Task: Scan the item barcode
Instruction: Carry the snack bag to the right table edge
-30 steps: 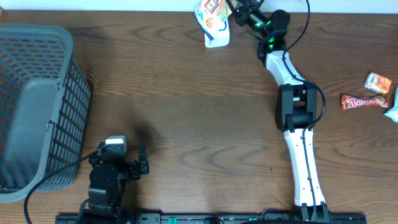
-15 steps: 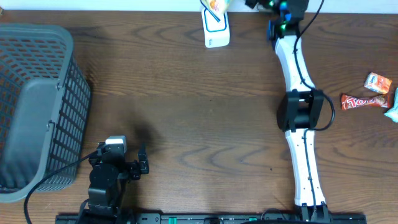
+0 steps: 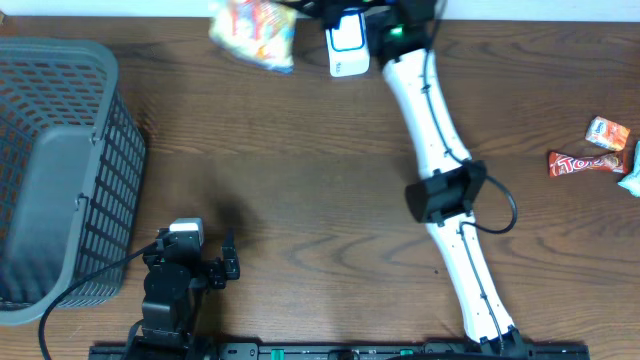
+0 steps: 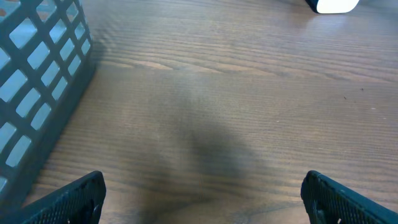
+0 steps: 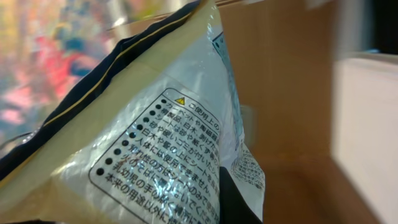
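Observation:
The item is a colourful snack bag point(image 3: 253, 32), hanging over the table's far edge, left of the white barcode scanner point(image 3: 347, 48). My right gripper point(image 3: 312, 10) is shut on the bag's right end, with the arm stretched far across the table. In the right wrist view the bag's point(image 5: 155, 130) printed back fills the left and middle of the frame, one dark finger point(image 5: 239, 202) shows beneath it, and the white blur at the right is background. My left gripper point(image 3: 228, 268) rests near the front left, open over bare wood point(image 4: 199, 205).
A grey mesh basket point(image 3: 60, 170) stands at the left, and its wall point(image 4: 37, 81) is close to my left gripper. At the right edge lie an orange packet point(image 3: 608, 132), a red candy bar point(image 3: 585, 163) and a teal item point(image 3: 632, 165).
My right arm has swung left along the far edge, carrying the bag from over the scanner to its left side. The left arm has not moved.

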`<act>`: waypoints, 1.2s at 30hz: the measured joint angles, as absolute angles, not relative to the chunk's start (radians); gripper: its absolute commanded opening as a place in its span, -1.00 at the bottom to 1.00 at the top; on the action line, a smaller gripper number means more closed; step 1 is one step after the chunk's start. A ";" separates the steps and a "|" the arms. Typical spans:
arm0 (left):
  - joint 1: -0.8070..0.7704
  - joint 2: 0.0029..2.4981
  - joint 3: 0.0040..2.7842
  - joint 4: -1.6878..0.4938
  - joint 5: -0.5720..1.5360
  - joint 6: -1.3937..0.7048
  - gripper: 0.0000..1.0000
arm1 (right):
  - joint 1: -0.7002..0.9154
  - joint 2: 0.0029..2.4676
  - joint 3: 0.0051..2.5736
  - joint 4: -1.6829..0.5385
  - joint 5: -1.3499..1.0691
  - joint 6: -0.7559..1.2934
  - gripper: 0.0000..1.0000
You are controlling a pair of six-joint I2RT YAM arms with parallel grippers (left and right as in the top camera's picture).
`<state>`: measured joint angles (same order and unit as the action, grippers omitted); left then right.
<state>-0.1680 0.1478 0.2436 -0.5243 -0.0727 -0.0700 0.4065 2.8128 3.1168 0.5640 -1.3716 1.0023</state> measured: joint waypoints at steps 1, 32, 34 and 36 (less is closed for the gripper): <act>-0.168 0.148 0.244 -0.524 -0.073 -0.070 0.97 | 0.427 2.804 3.117 0.535 -1.375 0.986 -0.97; -0.168 0.148 0.244 -0.524 -0.073 -0.070 0.98 | 0.514 2.761 3.126 -1.511 0.694 -0.068 -0.97; -0.168 0.148 0.244 -0.524 -0.072 -0.070 0.98 | 0.462 2.761 3.126 -1.585 0.766 -0.031 -0.97; -0.168 0.148 0.244 -0.524 -0.073 -0.070 0.98 | 0.406 2.761 3.126 -1.661 0.814 0.017 -0.97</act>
<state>-0.1680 0.1478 0.2436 -0.5243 -0.0727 -0.0700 0.4057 2.7609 3.1264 -1.6611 0.8139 0.0170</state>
